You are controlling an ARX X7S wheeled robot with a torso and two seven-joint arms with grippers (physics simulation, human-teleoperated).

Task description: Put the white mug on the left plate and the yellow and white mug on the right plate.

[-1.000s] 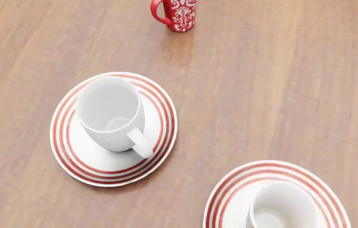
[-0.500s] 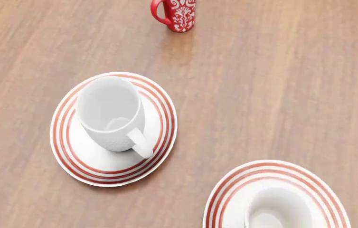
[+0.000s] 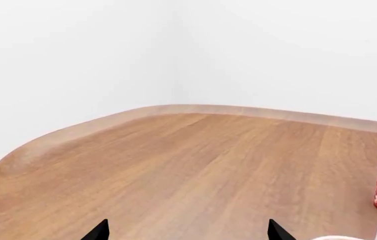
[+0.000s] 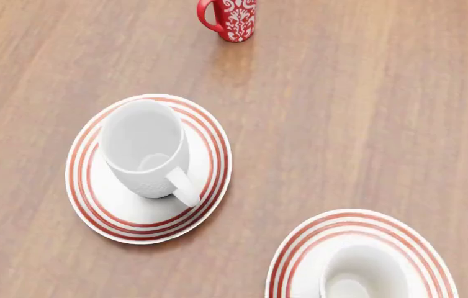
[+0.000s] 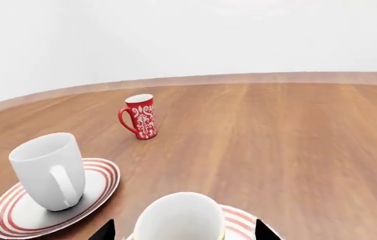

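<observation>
The white mug [image 4: 144, 149] stands upright on the left plate [image 4: 93, 205], a little toward its far side, with the handle pointing back toward the robot. In the right wrist view the same mug [image 5: 47, 170] sits on that plate [image 5: 15, 215] with its handle facing the camera.

The yellow mug [image 4: 365, 273] rests on the right plate [image 4: 300, 248] at the lower right of the head view (only its white inside and rim show from above, cut off by the frame edge). From the right wrist it [image 5: 179, 217] appears close in front of the camera, with a thin yellow edge at its side, on the ringed plate [image 5: 242, 222].

A red mug [image 4: 229, 18] stands well apart at the far side of the wooden table [image 4: 367, 112], on bare wood.

The right gripper [image 5: 183, 231] shows only two dark fingertips, spread wide on either side of the yellow mug and not touching it. The left gripper [image 3: 187, 231] likewise shows two tips held wide apart over the table, grasping nothing.
</observation>
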